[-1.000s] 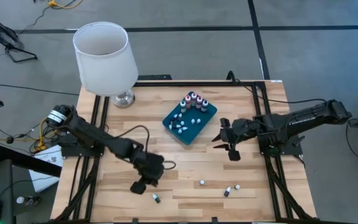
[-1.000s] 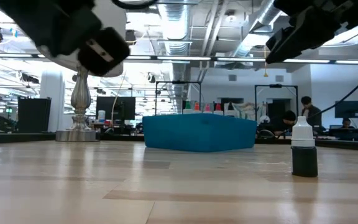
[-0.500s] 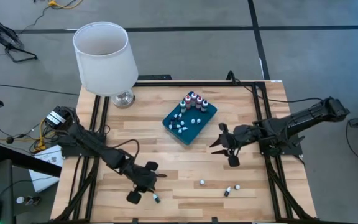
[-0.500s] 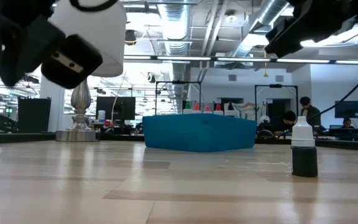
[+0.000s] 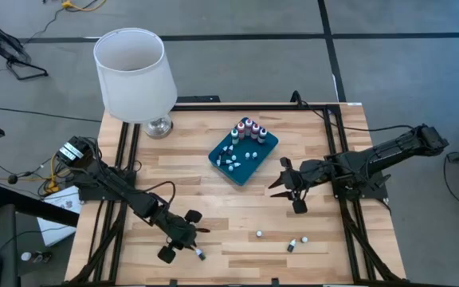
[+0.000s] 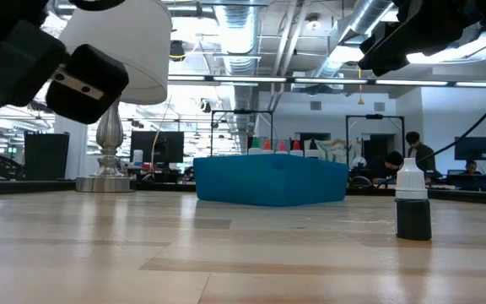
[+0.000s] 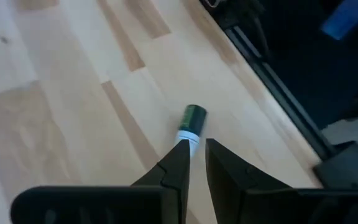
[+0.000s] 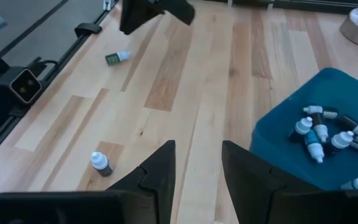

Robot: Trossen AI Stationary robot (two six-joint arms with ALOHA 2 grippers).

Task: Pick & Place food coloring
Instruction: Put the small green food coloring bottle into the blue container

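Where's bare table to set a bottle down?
Free: the wood strip between the lamp base and teal tray, and the middle between the tray and left pincer. Crowded: the near edge, with four loose food coloring bottles; the right pincer hangs beside the tray.

We can read no text, label, brand, number or sign in any of the views. The tiny food coloring bottles [image 5: 247,130] in the teal tray [image 5: 268,155] show white tops and dark or blue bodies, and any print on them is too small for us to make out. The bottle lying on the surface [image 7: 192,120] in the left wrist view shows us a green body with no legible lettering.
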